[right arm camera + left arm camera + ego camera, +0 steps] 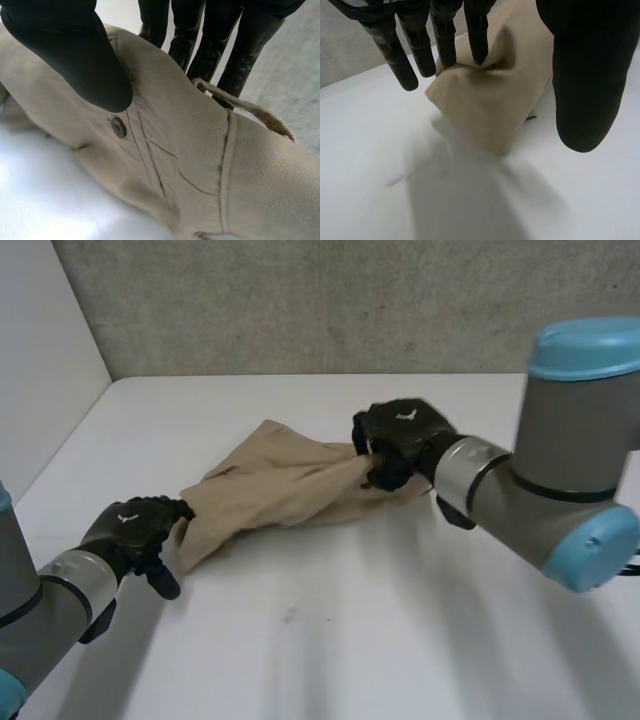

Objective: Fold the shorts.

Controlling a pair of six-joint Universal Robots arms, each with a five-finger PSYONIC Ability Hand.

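Right hand (400, 435) pinches shorts (272, 490) waistband; left hand (135, 528) pinches leg end.

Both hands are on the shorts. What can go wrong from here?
1. The left hand holds only a corner of the shorts; a pull might slip it free.
2. The shorts lie bunched and creased between the hands, so a fold would likely trap wrinkles.
3. The loose drawstring lies right by the right hand and may snag on it.
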